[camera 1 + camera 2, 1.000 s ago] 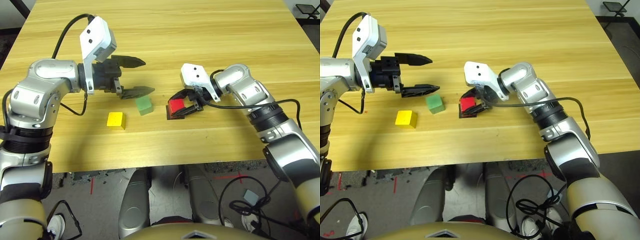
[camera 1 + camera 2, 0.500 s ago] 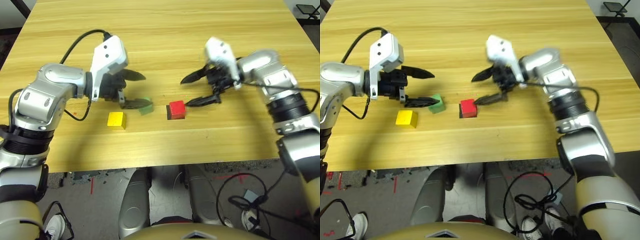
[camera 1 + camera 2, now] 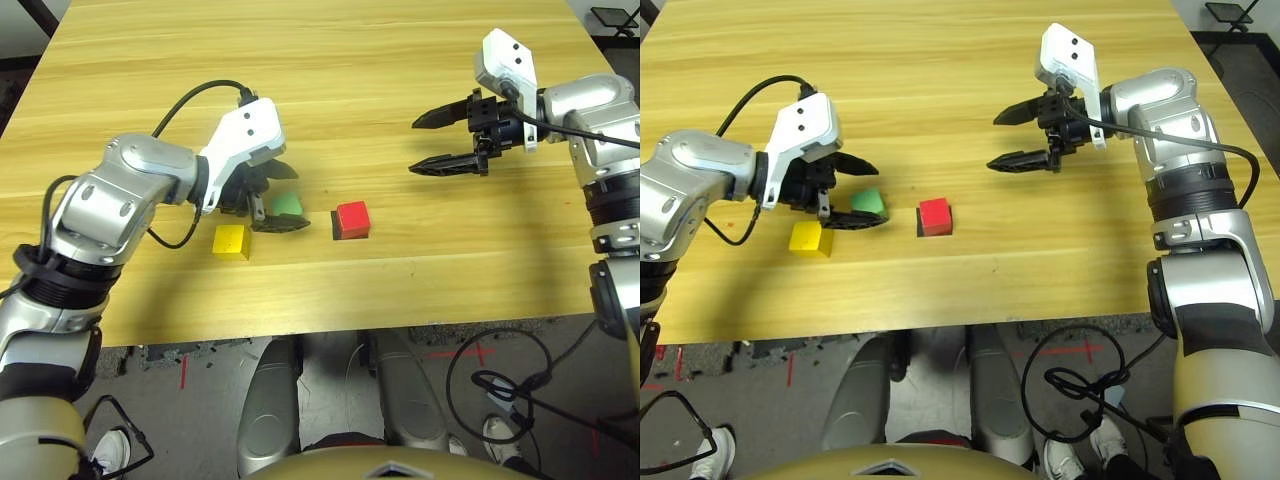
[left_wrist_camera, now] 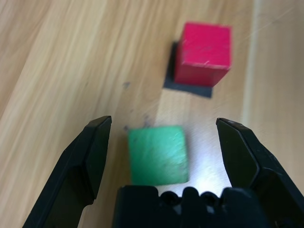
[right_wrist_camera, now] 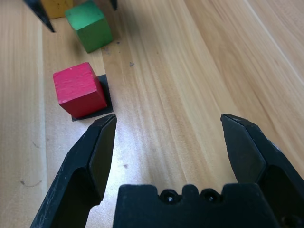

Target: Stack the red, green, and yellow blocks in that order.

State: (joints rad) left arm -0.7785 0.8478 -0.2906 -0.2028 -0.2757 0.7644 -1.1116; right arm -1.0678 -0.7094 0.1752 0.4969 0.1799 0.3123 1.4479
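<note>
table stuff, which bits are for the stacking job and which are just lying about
For the job:
- red block, sitting on the black patch
- green block, between the open left gripper's fingers
- yellow block, loose on the table

Just there:
- black patch under the red block
- table

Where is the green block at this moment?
The green block lies on the table between the open fingers of the left pincer, with the yellow block on its left and the red block on its right.
</note>
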